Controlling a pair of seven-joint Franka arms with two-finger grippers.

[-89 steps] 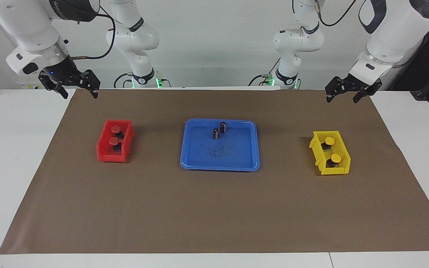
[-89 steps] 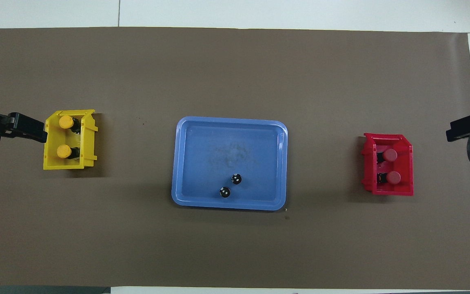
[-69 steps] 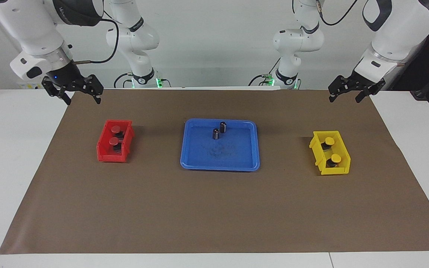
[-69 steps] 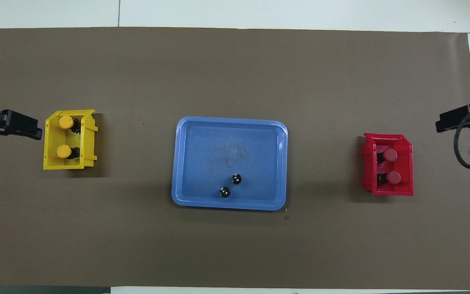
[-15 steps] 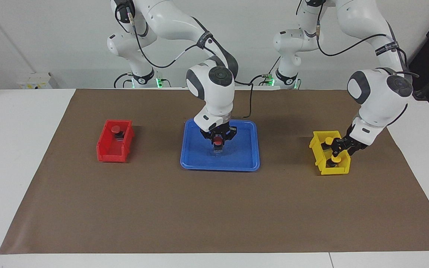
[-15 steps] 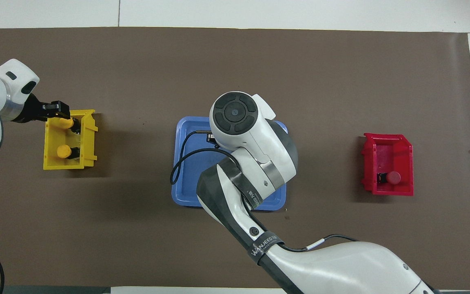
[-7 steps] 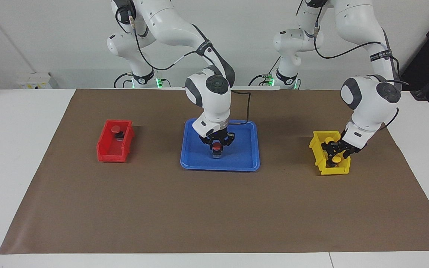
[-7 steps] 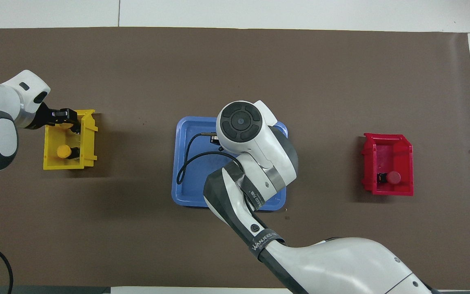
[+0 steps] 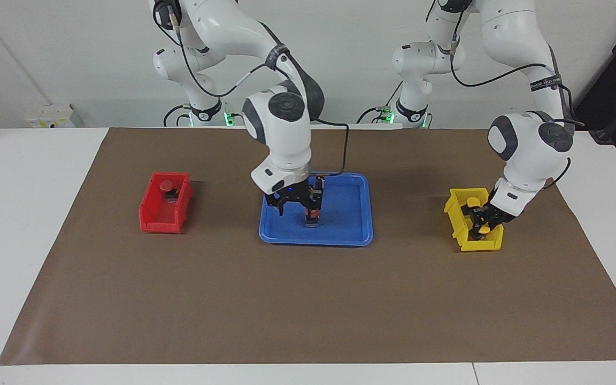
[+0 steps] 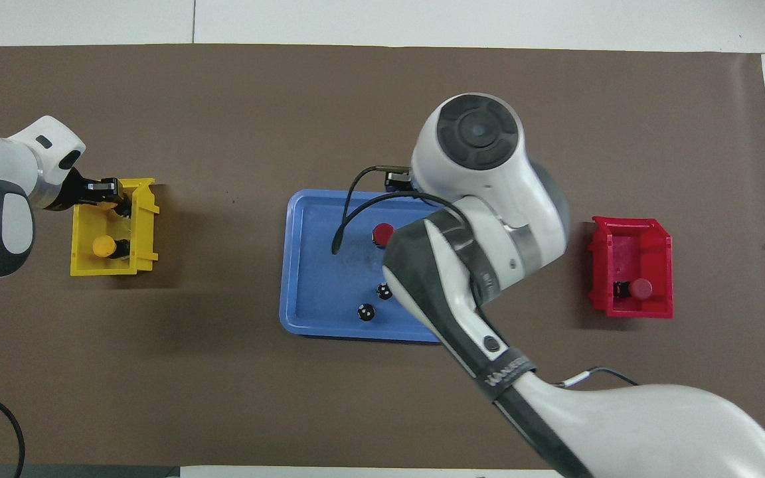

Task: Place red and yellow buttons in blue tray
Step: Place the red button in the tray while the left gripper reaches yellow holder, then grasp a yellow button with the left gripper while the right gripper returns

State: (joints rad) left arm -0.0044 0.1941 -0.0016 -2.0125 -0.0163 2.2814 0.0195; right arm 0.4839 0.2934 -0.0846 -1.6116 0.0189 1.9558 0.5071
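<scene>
Where right hand hovers, red button beside.

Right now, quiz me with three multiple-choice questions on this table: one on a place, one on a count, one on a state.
1. The red button outside the red bin stands:
A in the blue tray
B on the brown mat
C in the yellow bin
2. Buttons in the red bin:
A none
B one
C two
3. The right gripper has its jaws:
A open
B shut on a button
C shut on a cylinder
Key: A, it stands on the tray's floor; B, one cap shows; A, they are spread beside the button.
</scene>
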